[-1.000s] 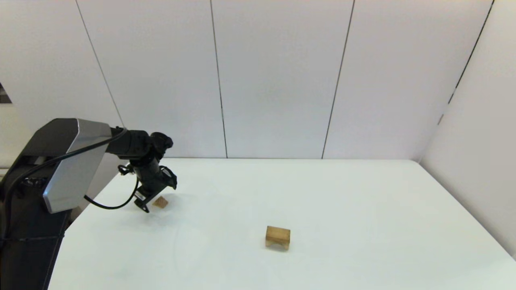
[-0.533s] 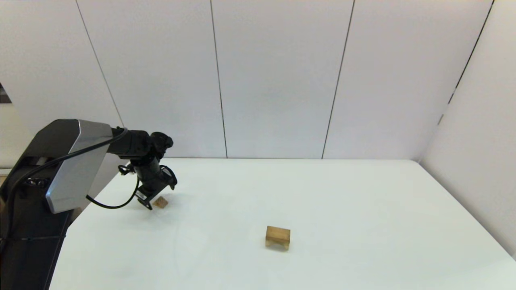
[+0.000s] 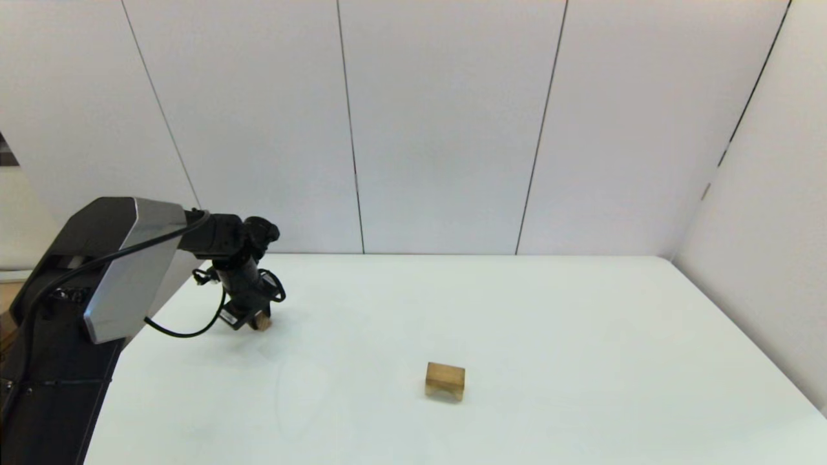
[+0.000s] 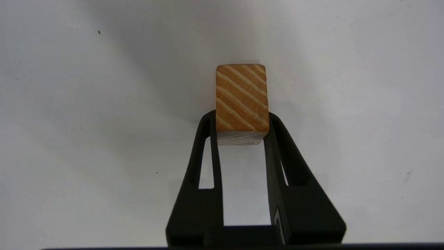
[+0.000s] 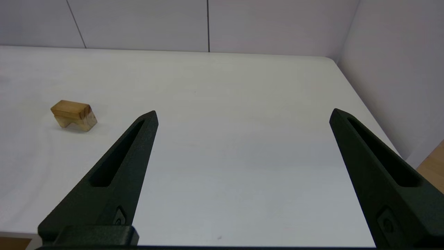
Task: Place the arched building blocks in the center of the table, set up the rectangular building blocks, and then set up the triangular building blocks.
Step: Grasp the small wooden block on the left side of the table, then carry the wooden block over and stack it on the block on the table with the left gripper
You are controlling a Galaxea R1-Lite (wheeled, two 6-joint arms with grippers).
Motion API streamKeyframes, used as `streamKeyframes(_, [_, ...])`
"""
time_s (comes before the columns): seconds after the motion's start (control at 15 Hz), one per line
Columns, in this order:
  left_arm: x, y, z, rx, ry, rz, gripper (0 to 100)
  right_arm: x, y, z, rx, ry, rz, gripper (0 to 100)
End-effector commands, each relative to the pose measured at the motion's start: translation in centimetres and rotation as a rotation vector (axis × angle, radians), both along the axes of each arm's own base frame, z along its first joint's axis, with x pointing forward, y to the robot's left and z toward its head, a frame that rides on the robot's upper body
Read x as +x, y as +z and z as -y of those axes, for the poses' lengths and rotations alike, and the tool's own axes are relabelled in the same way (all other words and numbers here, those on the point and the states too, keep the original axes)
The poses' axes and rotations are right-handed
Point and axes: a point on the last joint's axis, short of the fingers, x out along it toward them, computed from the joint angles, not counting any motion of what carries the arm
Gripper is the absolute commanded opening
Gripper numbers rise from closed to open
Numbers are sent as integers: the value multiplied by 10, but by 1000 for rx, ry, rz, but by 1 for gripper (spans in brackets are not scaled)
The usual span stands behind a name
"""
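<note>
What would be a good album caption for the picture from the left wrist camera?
Left gripper, lowered to the white table, its black fingers closed against the sides of a small striped-grain wooden block.

The head camera looks forward and down across the table (image 3: 517,310), the left wrist camera stares straight down from close above it, and the right wrist camera, low at the near edge, shares the arched block (image 5: 74,115) toward ten o'clock.

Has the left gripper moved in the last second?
Yes. The left gripper has closed on the small wooden block, its jaws now at the block's sides. The arched block marks the fixed spot.
</note>
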Motion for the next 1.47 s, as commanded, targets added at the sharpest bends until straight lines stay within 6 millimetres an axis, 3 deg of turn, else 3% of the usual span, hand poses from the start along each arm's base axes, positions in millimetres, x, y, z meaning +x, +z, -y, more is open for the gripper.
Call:
streamKeyframes(0.07, [1, -6, -2, 4, 13, -15, 0, 0, 0, 0, -1, 0, 0, 100])
streamKeyframes(0.27, [-2, 11, -2, 21, 12, -2, 0, 0, 0, 0, -1, 2, 0, 100])
streamKeyframes(0.53, [-20, 80, 6, 44, -35, 97, 0, 0, 0, 0, -1, 0, 0, 100])
streamKeyframes(0.73, [-47, 126, 28, 45, -142, 158, 0, 0, 0, 0, -1, 0, 0, 100])
streamKeyframes(0.87, [-77, 151, 53, 47, -221, 135, 0, 0, 0, 0, -1, 0, 0, 100])
streamKeyframes(1.07, [-110, 168, 84, 59, -362, 95, 0, 0, 0, 0, -1, 0, 0, 100])
streamKeyframes(1.47, [-144, 171, 144, 129, -816, 81, 0, 0, 0, 0, -1, 2, 0, 100])
